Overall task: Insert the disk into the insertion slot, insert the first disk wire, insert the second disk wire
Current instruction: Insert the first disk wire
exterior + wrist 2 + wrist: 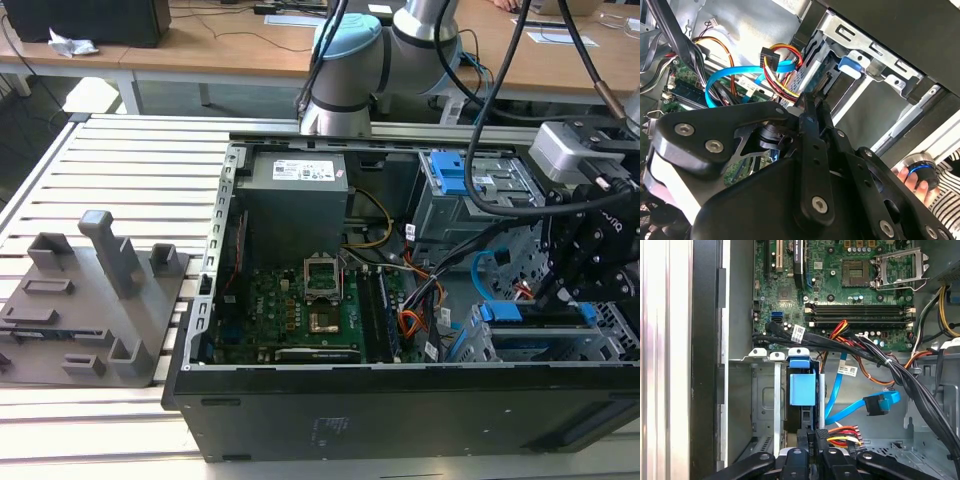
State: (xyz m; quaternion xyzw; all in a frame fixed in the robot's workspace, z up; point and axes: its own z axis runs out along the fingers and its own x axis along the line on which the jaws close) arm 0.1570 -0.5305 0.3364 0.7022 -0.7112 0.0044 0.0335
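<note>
Jaws are standing narrow (tips almost touching) at the disk (802, 390), sitting in the insertion slot (762, 390); blue wire (880, 404) is dangling beside them.

- The gripper (812, 440) is matt black all over.
- Just ahead of it, the disk (802, 387) shows its bright blue caddy.
- The insertion slot (764, 390) around that is pale grey metal.
- Beside the gripper run a sky-blue data cable (855, 410) and a power wire bundle (842, 432) in red, yellow and black.
- Further ahead, the motherboard (840, 287) is dark green.
- Away from the gripper, outside the case, a sleeve (946, 200) is striped black and white.
</note>
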